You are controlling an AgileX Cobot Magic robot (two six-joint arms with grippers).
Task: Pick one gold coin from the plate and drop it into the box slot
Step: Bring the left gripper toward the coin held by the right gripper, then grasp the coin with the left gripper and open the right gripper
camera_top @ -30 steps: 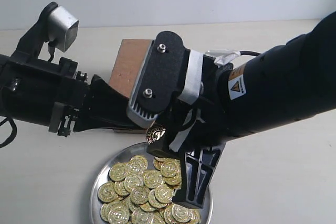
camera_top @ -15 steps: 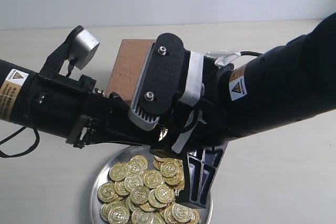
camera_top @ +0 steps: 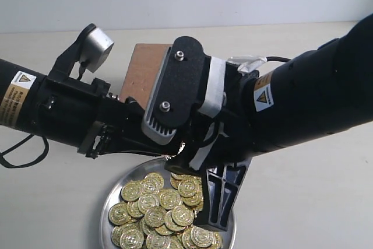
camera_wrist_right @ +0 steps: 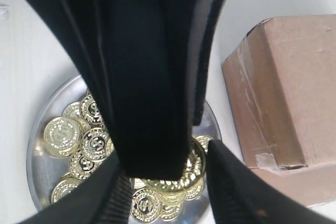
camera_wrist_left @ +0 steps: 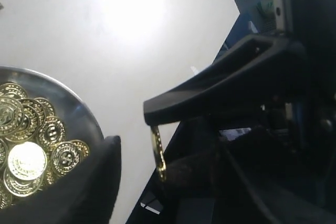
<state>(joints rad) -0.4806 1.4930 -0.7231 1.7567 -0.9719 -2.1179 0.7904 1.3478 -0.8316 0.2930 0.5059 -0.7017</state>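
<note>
**Left arm moved in beneath right wrist**

Left gripper: released, empty. Right gripper: grasping one gold coin edge-on, clear above the plate, near the box. Step: coin lifted, likely handover. Next: close squarely on its faces, then find the slot. Unseen: slot; coin's lower contact, in shadow.

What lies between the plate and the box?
In the right wrist view, only a bare strip of table separates the plate from the box; a black arm hides part of it.
</note>
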